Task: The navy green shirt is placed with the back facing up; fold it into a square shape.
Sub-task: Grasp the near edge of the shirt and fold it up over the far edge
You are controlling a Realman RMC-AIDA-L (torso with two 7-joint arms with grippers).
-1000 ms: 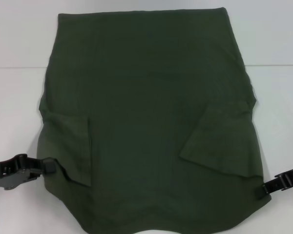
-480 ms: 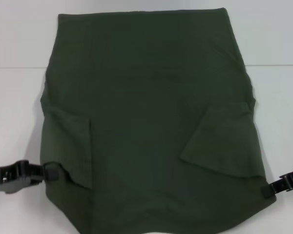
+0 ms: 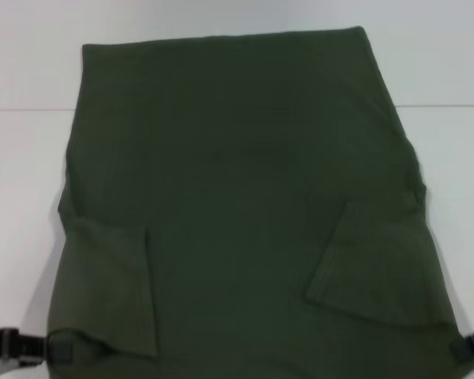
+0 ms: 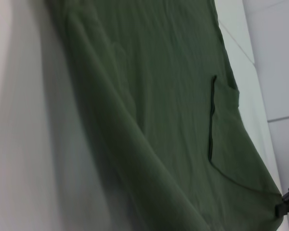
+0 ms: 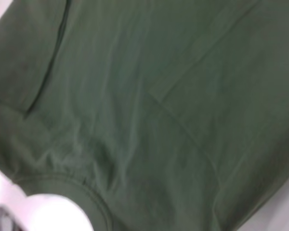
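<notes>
The navy green shirt [image 3: 237,197] lies back up on the white table [image 3: 20,197], both short sleeves folded inward over its body. My left gripper [image 3: 57,347] is shut on the shirt's near left corner, and my right gripper [image 3: 464,346] is shut on its near right corner. The near end of the shirt is raised off the table. The left wrist view shows the cloth [image 4: 159,96] sloping down, with the other arm's gripper [image 4: 288,207] at the near right corner. The right wrist view shows the cloth [image 5: 173,96] and the neckline [image 5: 89,195].
The white table stretches on both sides of the shirt; a seam runs across it. The shirt's far hem [image 3: 221,39] lies beyond that seam in the head view.
Both grippers have moved nearer to me and lower in the head view, carrying the shirt's near corners. The shirt has been drawn toward me and looks larger; its far hem has shifted closer.
</notes>
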